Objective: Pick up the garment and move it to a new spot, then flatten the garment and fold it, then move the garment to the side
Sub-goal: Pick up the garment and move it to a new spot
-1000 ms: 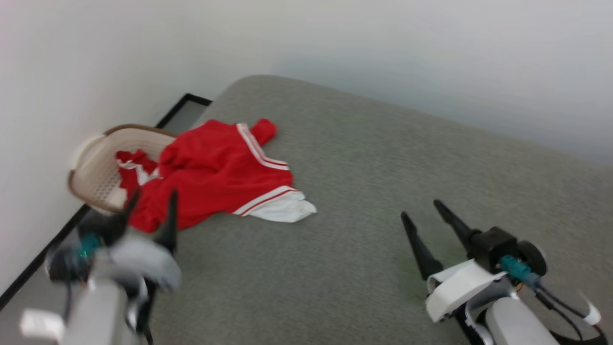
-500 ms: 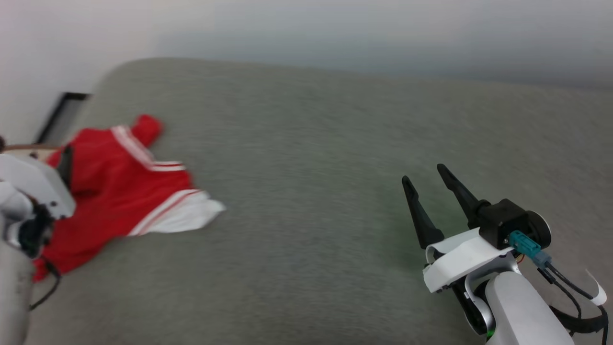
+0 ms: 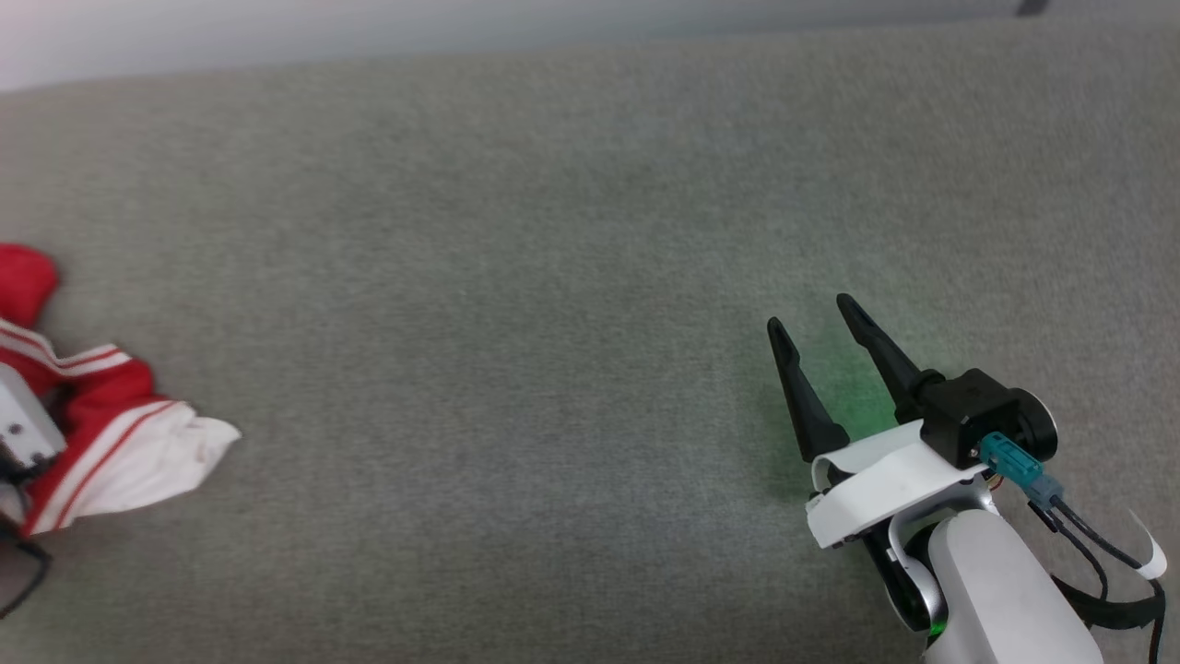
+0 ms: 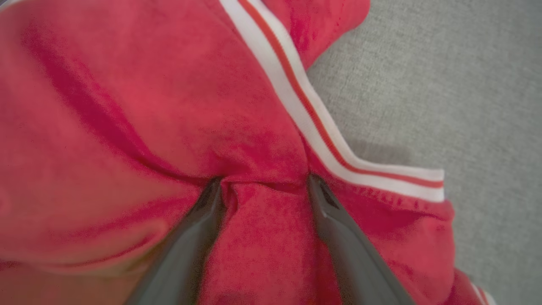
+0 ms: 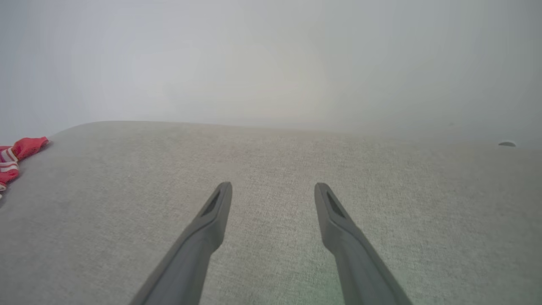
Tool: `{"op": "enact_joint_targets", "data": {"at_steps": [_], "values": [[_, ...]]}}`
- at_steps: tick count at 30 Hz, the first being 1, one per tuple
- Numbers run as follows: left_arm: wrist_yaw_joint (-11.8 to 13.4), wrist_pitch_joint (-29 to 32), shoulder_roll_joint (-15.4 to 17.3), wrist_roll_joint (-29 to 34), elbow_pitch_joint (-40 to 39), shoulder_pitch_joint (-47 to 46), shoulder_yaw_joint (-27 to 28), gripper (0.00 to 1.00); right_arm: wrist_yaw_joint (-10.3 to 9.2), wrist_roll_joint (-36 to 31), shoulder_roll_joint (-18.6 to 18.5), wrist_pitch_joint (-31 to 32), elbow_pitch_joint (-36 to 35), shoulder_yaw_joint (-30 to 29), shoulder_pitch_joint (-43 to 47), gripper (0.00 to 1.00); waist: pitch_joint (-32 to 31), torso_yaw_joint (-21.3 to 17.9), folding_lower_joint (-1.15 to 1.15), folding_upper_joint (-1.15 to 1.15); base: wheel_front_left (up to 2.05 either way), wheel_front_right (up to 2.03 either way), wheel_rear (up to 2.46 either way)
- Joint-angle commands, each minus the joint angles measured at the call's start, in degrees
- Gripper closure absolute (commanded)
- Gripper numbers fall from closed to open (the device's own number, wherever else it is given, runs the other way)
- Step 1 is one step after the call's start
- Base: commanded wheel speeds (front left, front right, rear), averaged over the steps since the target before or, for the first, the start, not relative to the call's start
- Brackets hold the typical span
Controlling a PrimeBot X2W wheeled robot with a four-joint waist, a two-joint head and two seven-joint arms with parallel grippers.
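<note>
The garment (image 3: 101, 433), red with a white sleeve and red-and-white striped trim, lies crumpled at the far left edge of the head view, partly cut off. A pale part of my left arm (image 3: 17, 426) covers some of it. In the left wrist view my left gripper (image 4: 264, 183) is open, both fingertips pressed into the red cloth (image 4: 139, 106), with a bunched fold lying between them. My right gripper (image 3: 808, 314) hovers open over bare surface far to the right, nothing between its fingers (image 5: 214, 212). The garment's edge (image 5: 19, 153) sits far left in the right wrist view.
A wide grey fabric-covered surface (image 3: 516, 323) stretches from the garment to my right gripper. A pale wall (image 5: 271, 63) rises behind its far edge. A small dark object (image 3: 1031, 7) sits at the top right.
The head camera has swung right, so the garment now sits at the picture's left edge and the basket is out of frame. My left gripper has come down onto the garment. The right gripper has moved sideways and a little lower.
</note>
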Motion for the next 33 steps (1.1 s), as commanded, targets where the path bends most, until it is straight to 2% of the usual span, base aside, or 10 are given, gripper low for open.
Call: {"op": "enact_joint_targets", "data": {"at_steps": [1,3,4,5,6,8,18,25,28,33], "values": [[0.45,0.74,-1.24,-0.57,1.11,0.56,0.04,0.00,-0.04,-0.28,0.24,-0.03,-0.14,-0.16,-0.67,0.00,3.77,-3.07,0.00,0.00,0.00,0.00,0.00],[0.33,0.70,-2.00,-0.68,1.54,0.76,-0.07,0.00,-0.04,-0.67,0.26,-0.03,-0.03,-0.03,-0.81,0.00,4.12,-2.96,0.00,0.00,0.00,0.00,0.00],[0.29,0.62,-2.75,-0.69,1.67,0.87,-0.25,0.06,-0.04,-0.82,0.19,-0.03,0.07,-0.04,-0.80,0.00,4.05,-2.79,0.00,0.00,0.00,0.00,0.00],[0.17,0.68,-3.31,-0.65,1.77,1.02,-0.48,0.23,-0.04,-0.83,0.14,-0.03,0.16,0.03,-0.74,0.00,3.87,-2.63,0.00,0.00,0.00,0.00,0.00],[0.02,0.36,-3.58,-0.64,1.87,1.13,-0.61,0.56,-0.04,-0.93,0.12,-0.03,0.22,0.19,-0.71,0.00,3.65,-2.47,0.00,0.00,0.00,0.00,0.00],[-0.29,-1.03,-3.70,-0.78,1.97,1.50,-0.63,1.00,-0.04,-0.95,0.10,-0.04,0.38,0.41,-0.70,0.00,2.73,-2.07,0.00,0.00,0.00,0.00,0.00],[-0.68,-11.50,-1.00,0.89,0.64,0.93,-1.66,1.00,-0.04,0.45,0.24,-0.03,1.76,1.24,1.24,0.00,-4.13,-0.33,0.00,0.00,0.00,0.00,0.00],[-1.24,-16.48,-2.83,-0.75,-1.87,-0.65,-1.50,1.00,-0.04,1.71,0.45,-0.03,2.45,0.61,3.98,0.00,-9.13,0.22,0.00,0.00,0.00,0.00,0.00],[-1.30,-16.32,-4.65,-2.40,-5.77,-0.66,-2.41,1.00,-0.04,2.41,0.56,-0.04,2.41,-0.05,5.41,0.00,-10.94,0.17,0.00,0.00,0.00,0.00,0.00],[-1.30,-13.36,-6.40,-8.37,-17.97,1.92,-4.99,1.00,-0.04,3.32,0.83,-0.03,1.88,-1.51,7.67,0.00,-12.62,-0.71,0.00,0.00,0.00,0.00,0.00]]}}
